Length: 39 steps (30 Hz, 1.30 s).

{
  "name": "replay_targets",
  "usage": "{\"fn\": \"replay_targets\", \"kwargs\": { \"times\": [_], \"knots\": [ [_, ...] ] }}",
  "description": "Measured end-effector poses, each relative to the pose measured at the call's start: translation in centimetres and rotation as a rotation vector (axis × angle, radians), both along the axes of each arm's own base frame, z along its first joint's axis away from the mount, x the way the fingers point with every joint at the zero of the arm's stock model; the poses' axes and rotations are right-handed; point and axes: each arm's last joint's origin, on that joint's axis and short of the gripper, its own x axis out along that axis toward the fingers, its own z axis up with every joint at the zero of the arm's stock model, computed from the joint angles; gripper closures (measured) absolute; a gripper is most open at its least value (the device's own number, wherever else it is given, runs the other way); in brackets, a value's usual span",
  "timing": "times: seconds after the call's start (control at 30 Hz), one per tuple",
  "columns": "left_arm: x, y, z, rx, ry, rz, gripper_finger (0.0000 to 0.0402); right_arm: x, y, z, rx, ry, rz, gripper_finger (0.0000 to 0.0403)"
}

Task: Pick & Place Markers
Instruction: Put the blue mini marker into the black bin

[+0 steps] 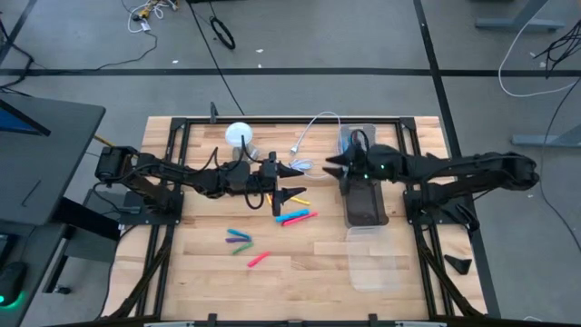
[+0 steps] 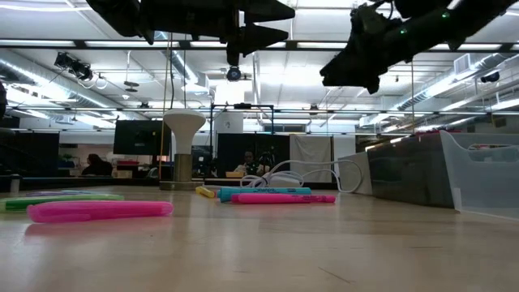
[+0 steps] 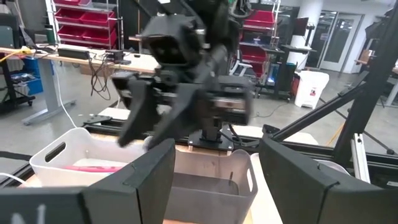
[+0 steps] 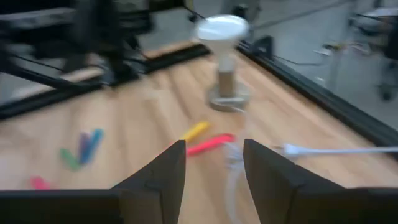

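The left gripper (image 1: 292, 180) is held raised above the middle of the wooden table (image 1: 209, 272), its fingers spread apart and nothing seen between them; in the left wrist view the two dark fingers (image 3: 146, 177) stand well apart with only air between. The right gripper (image 1: 334, 165) is held above the far end of the dark bin (image 1: 365, 204), likewise released, the fingers (image 4: 168, 171) parted and empty in the right wrist view. The markers are found scattered on the table between the arms: a yellow marker (image 1: 298, 200), a blue marker (image 1: 292, 215) and a pink marker (image 1: 300, 219) are grouped just left of the dark bin; a green marker (image 1: 241, 247), lying close beside a blue one and a purple one, is seen nearer the front; a second pink marker (image 1: 260, 259) is laid alone at the front. A clear bin (image 1: 377, 259) is set in front of the dark bin, touching it; pink markers are seen inside a white bin in the left wrist view. A white lamp (image 1: 239, 134) and a white cable (image 1: 309, 132) are placed at the far side.
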Motion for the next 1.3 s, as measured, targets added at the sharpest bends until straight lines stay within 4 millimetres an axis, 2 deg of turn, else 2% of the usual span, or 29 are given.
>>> {"fn": "replay_targets", "kwargs": {
  "times": [0.1,0.27,0.57,0.67,0.83,0.93,1.13,1.3],
  "knots": [
    [0.0,0.0,-0.1,0.000,0.015,0.000,0.0163,0.0,1.2,-0.5,0.003,-0.056,0.057,0.0240],
    [0.0,0.0,-0.3,0.000,0.028,0.000,0.0163,0.2,2.7,-0.1,-0.006,-0.120,0.131,0.0240],
    [0.0,0.0,-0.9,0.043,0.100,-0.044,0.0163,0.3,3.6,0.4,-0.080,-0.159,0.187,0.0240],
    [0.3,0.4,-1.1,0.047,0.213,-0.044,0.0163,0.3,3.6,0.4,-0.082,-0.163,0.185,0.0240],
    [1.1,0.9,0.1,0.048,0.435,-0.011,0.0163,0.3,3.6,0.4,-0.083,-0.165,0.186,0.0240],
    [1.2,0.9,1.1,0.058,0.510,0.002,0.0163,0.3,3.6,0.4,-0.083,-0.165,0.186,0.0240],
    [0.7,0.9,2.1,0.010,0.688,0.016,0.0163,0.3,3.6,0.4,-0.082,-0.166,0.186,0.0240],
    [-0.1,1.0,1.7,-0.043,0.816,0.054,0.0163,0.3,3.6,0.4,-0.083,-0.168,0.186,0.0240]
  ]
}}
